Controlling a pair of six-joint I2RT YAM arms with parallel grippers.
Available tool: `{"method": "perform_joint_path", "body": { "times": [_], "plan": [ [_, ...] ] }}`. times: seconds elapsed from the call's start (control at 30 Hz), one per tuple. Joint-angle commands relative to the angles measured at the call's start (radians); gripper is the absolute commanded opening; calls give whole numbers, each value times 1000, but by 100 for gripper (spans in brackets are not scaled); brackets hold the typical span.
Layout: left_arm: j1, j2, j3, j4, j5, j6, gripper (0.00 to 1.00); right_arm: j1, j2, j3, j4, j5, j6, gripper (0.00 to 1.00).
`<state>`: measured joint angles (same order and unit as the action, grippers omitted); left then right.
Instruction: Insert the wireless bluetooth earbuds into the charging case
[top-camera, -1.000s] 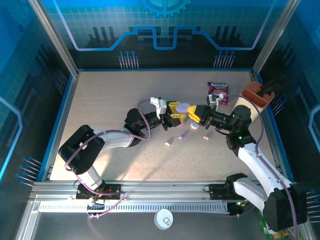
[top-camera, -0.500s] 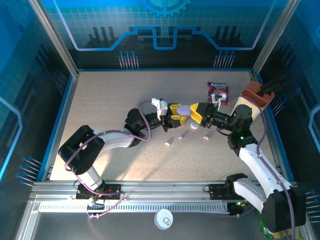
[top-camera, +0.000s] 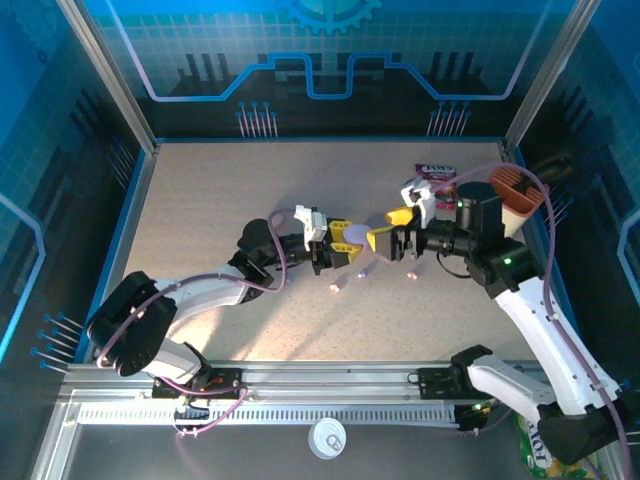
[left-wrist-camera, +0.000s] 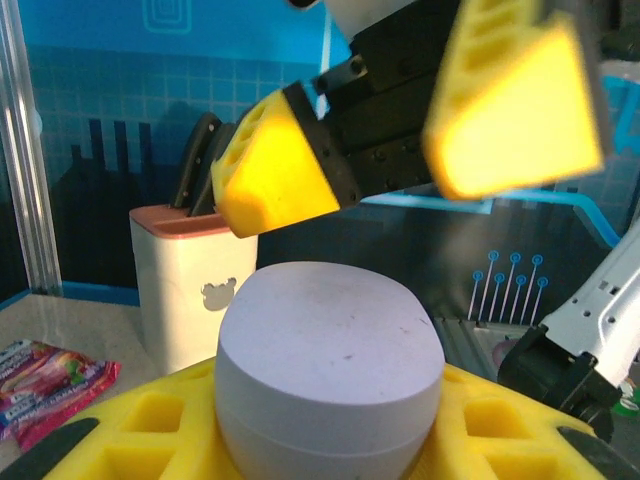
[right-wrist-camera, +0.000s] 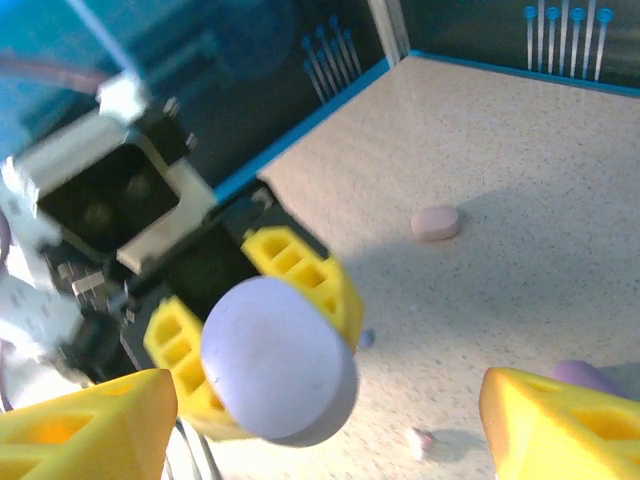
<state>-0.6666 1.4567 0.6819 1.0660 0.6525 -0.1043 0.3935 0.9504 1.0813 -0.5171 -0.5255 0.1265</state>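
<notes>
Three tiny earbuds (top-camera: 367, 268) lie loose on the table (top-camera: 200, 220), nearer the arm bases than the two grippers: a purple one, a pale one to its left and a pinkish one to its right. They sit apart from each other, and none is in the case. They are too small for their shape to be made out.

Just beyond them, the left gripper (top-camera: 344, 241) is clamped on the lower half of the lavender case (left-wrist-camera: 330, 370) and holds it off the table. The case is a smooth, rounded pebble with a fine seam around its middle, and its lid looks shut. The right gripper (top-camera: 388, 227) faces it with its jaws spread wide and holds nothing. Its yellow fingers are close to the top of the case.

The main risk is the case slipping or twisting in the left grip if the right fingers push on the lid off-centre, because the shell is slick and curved. A finger sweeping low could also flick a bud away.

Farther back stand a candy packet (top-camera: 435, 178) and a cup of tools (top-camera: 512, 192).
</notes>
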Motion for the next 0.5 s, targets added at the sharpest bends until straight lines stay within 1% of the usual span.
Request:
{"method": "perform_joint_path", "body": {
  "times": [0.0, 0.1, 0.27, 0.47],
  "plan": [
    [7, -37, -17, -62, 27, 39, 37, 59, 13, 32, -114, 124, -253, 79],
    [8, -38, -18, -50, 32, 32, 37, 90, 25, 43, -92, 140, -288, 80],
    [8, -33, -9, -61, 32, 28, 37, 118, 52, 57, -110, 159, -340, 80],
    [8, -20, 2, -54, 48, 18, 37, 130, 55, 49, -71, 238, -358, 81]
  ]
}}
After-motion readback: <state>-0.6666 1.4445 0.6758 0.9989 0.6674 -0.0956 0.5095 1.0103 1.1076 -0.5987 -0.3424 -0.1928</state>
